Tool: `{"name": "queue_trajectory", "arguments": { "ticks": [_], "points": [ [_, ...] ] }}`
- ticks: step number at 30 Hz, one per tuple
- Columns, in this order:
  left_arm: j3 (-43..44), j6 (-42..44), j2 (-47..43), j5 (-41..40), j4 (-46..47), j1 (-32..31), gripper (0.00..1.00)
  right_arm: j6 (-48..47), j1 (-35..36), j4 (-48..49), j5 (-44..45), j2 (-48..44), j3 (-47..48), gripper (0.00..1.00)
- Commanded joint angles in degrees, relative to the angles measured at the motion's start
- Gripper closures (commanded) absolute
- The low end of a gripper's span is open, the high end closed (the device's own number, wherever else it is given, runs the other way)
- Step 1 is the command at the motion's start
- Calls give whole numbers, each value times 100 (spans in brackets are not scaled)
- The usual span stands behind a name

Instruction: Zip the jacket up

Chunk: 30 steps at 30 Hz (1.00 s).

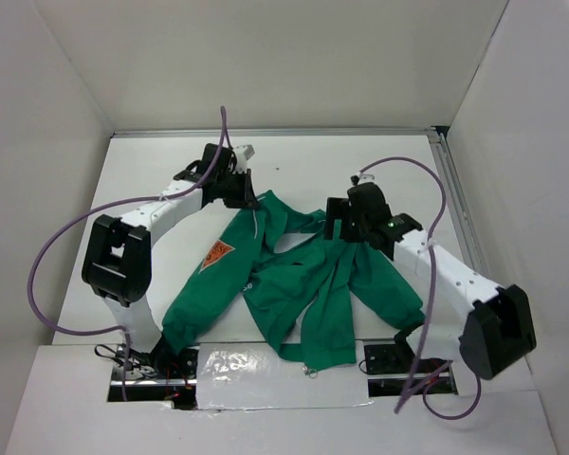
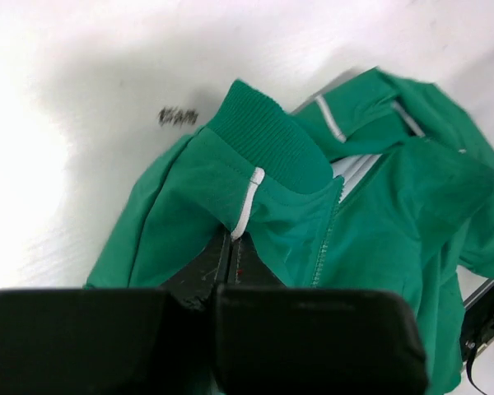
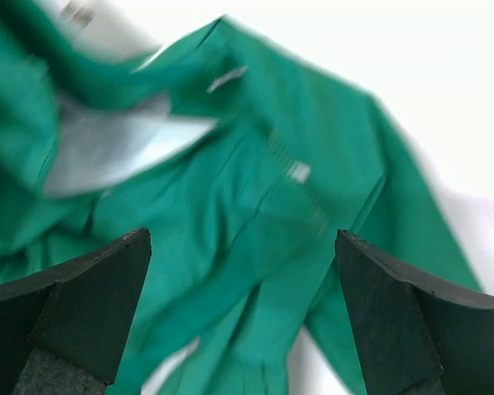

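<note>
1. At table centre, the jacket (image 1: 294,284) lies crumpled on the white table (image 1: 161,171). The collar points toward 12 o'clock and the hem toward 6 o'clock. The sleeve with the orange patch (image 1: 216,254) trails off toward 7 o'clock.
2. The front is open. White lining (image 3: 123,144) shows between the panels, which are bunched and folded over each other. The zipper teeth (image 2: 325,239) run down one panel edge and are not joined to the other side.
3. The left gripper (image 2: 230,247) sits at 11 o'clock of the garment. Its jaws are pressed together on a fold of green fabric just below the ribbed collar (image 2: 263,132), right beside a strip of white piping (image 2: 249,202).
4. The right gripper (image 3: 243,247) sits at 1 o'clock of the garment, fingers spread wide with nothing between them, over loose green cloth. Its wrist view is blurred, so contact with the fabric cannot be told.
5. Judgement: the step in hand is laying the garment out, not zipping. The two zipper ends are not brought together, and no slider can be picked out in any view.
6. Judgement: the next move calls for the right gripper to pinch the opposite shoulder or panel edge. Both arms can then draw the front flat and expose the zipper's lower ends toward 6 o'clock. Pulling before that grip is set would likely drag the whole garment instead of spreading it.
</note>
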Motion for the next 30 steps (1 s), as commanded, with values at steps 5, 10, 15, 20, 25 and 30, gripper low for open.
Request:
{"name": "queue_trajectory", "arguments": {
  "ticks": [5, 10, 15, 20, 25, 30],
  "points": [
    [-30, 402, -114, 469, 795, 148, 100, -414, -983, 723, -769, 1270, 794, 1],
    [-74, 481, -96, 576, 927, 228, 100, -1222, -1037, 574, -902, 2256, 1566, 1],
    [-66, 543, -175, 628, 998, 298, 100, -1206, -1098, 530, -760, 3056, 1770, 12],
    [48, 613, -412, 611, 928, 316, 100, -970, -1151, 555, -666, 3093, 1674, 90],
    [198, 666, -930, 681, 743, 272, 100, -942, -1072, 513, -149, 1657, 1524, 100],
    [347, 736, -2230, -3, 339, -211, 100, -1135, -387, -58, 1267, -227, 1927, 100]
  ]
}}
